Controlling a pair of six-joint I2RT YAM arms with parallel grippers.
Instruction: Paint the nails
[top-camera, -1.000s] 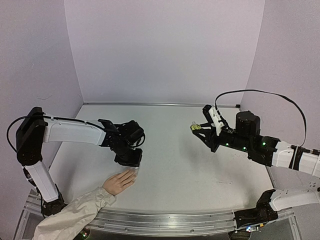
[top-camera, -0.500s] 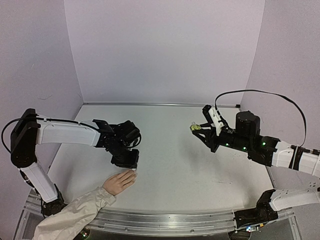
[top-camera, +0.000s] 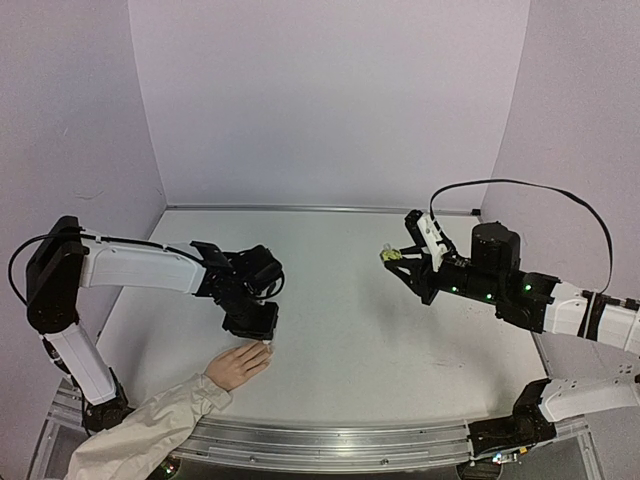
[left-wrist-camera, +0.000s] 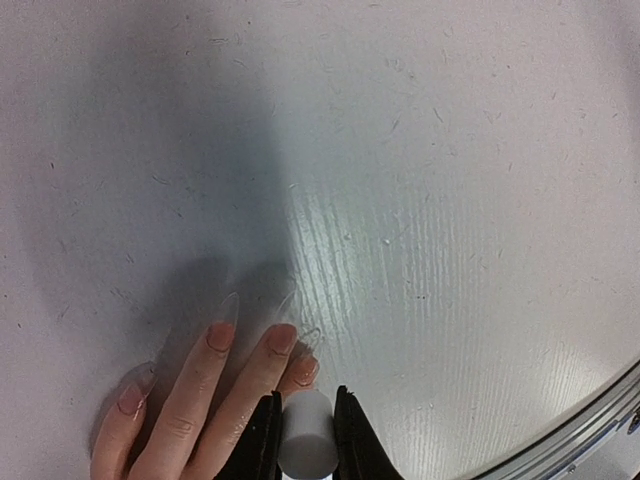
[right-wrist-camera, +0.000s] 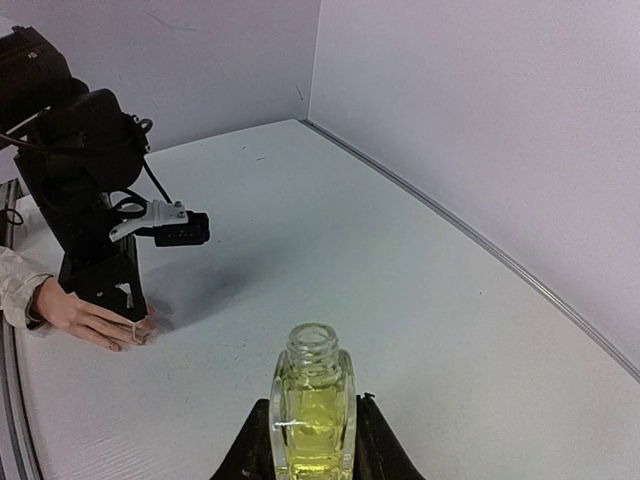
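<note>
We see the mannequin hand (top-camera: 240, 365) lying flat, palm down, on the table (top-camera: 350, 300), with a beige sleeve (top-camera: 150, 430) running back from its wrist. The nails (left-wrist-camera: 219, 336) are at the fingertips and look pinkish peach in the left wrist view. Four show there, all tiny next to the gripper.

The left gripper (top-camera: 264, 338) points down right over the hand's fingertips. Its jaws are clamped on a white cap (left-wrist-camera: 306, 448), a short round cylinder. The cap sits just beside the outermost visible nail. We can't see a brush below it and can't tell if anything touches the nail.

The right gripper (top-camera: 400, 258) is well apart from the hand, off past the fingertips and raised off the table. Its jaws are closed on a small yellow-green bottle (right-wrist-camera: 312, 400), held upright with the neck open and uncapped. From the right wrist view, the hand (right-wrist-camera: 90, 318) lies far off to the bottle's left, with the left gripper standing on top of its fingers.
</note>
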